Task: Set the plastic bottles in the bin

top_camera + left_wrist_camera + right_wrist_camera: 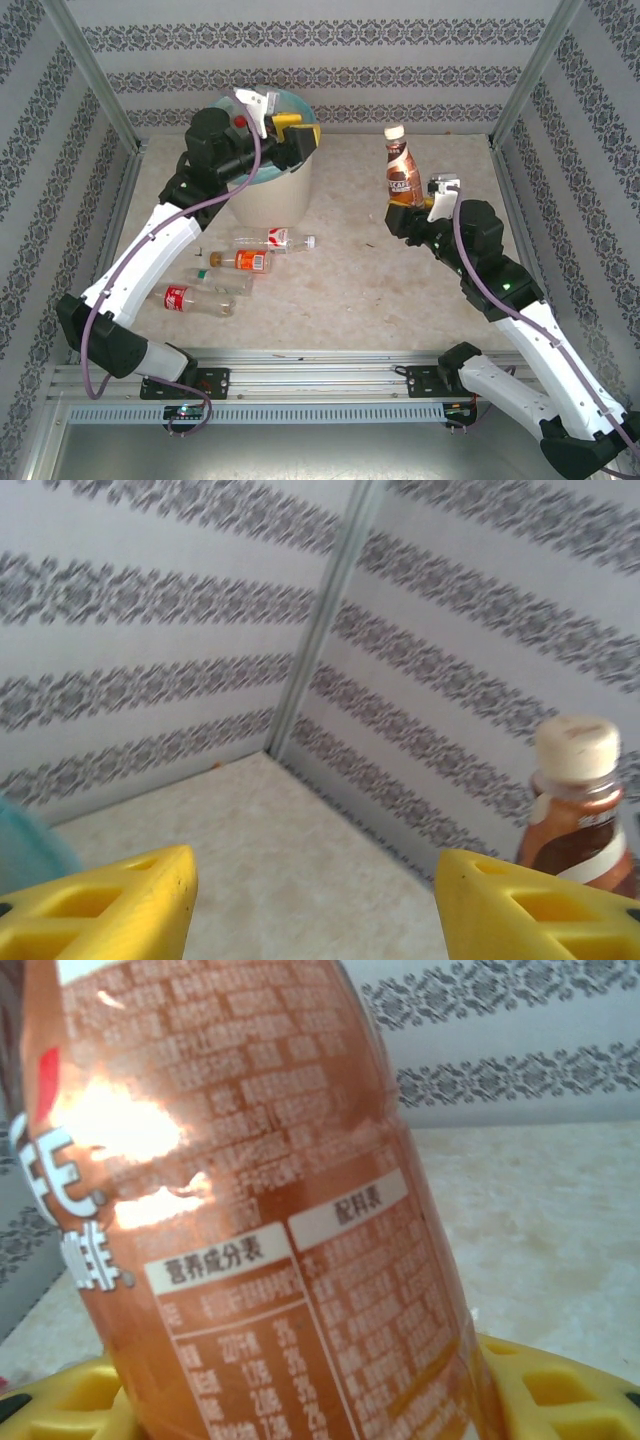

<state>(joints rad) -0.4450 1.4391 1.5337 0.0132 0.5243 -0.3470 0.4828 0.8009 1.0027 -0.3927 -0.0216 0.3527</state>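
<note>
My right gripper (411, 206) is shut on the base of a brown-labelled plastic bottle (400, 168) with a white cap, holding it upright above the table's right side. In the right wrist view that bottle (250, 1210) stands between the yellow fingers (560, 1390). My left gripper (297, 138) hangs open and empty over the right rim of the bin (272, 195), a cream basket with a blue-green liner. In the left wrist view the left gripper (315, 910) has bare table between its fingers, and the brown bottle (578, 815) shows at the right. Three bottles (275, 240) (241, 261) (195, 298) lie on the table in front of the bin.
A fourth, clear bottle with a green cap (222, 280) lies among the others. Patterned walls and metal posts (95, 75) close in the table on three sides. The liner's edge (25, 850) shows at the left of the left wrist view.
</note>
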